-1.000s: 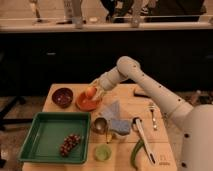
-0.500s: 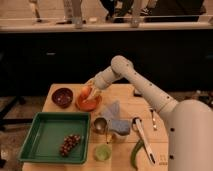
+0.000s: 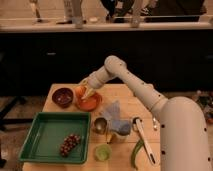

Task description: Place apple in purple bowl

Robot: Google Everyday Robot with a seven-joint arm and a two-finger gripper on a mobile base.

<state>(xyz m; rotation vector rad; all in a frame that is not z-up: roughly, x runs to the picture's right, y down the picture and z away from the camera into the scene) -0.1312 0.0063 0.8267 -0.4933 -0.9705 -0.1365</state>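
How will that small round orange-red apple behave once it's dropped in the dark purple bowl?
The small round orange-red apple looks smooth and round, so it would probably roll before settling. The gripper, shut on it above the orange bowl, suggests it is firm. The dark purple bowl looks light and might shift.

I found no text, label, brand, number or sign that I could read anywhere on the tabletop [image 3: 125, 92] or on the counter behind it. The gripper [image 3: 86, 92] hung closed over the orange bowl [image 3: 88, 102] near the tabletop's far left corner, unmarked.
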